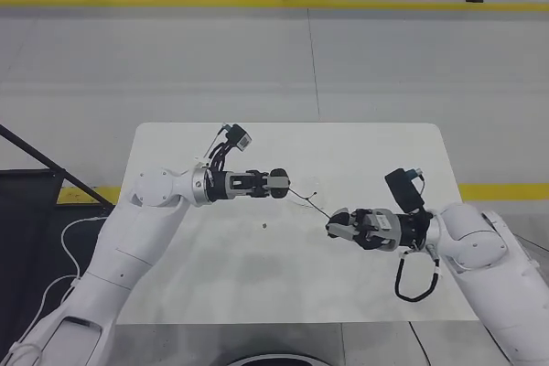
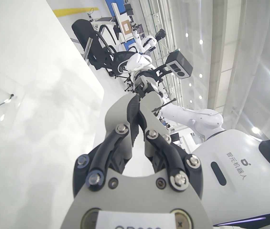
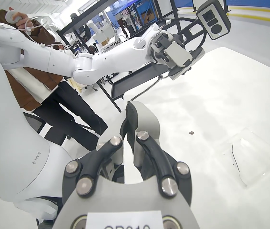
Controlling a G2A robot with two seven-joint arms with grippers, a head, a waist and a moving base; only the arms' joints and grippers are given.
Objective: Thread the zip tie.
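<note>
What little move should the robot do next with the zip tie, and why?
Probably draw the two grippers a little farther apart. The left gripper and right gripper are each shut on the zip tie, which runs nearly straight between them over the table; it already seems threaded and likely must be pulled through.

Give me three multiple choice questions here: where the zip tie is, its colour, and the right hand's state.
1. Where is the zip tie relative to the table?
A) lying flat on it
B) held above it between both hands
C) hanging off its edge
2. Its colour?
A) black
B) white
C) yellow
3. The right hand is:
A) wide open
B) shut on a cup
C) shut on the zip tie
Answers: B, it spans from the left hand to the right; A, it shows dark against the white top; C, its fingers are pinched on the tie's end.
</note>
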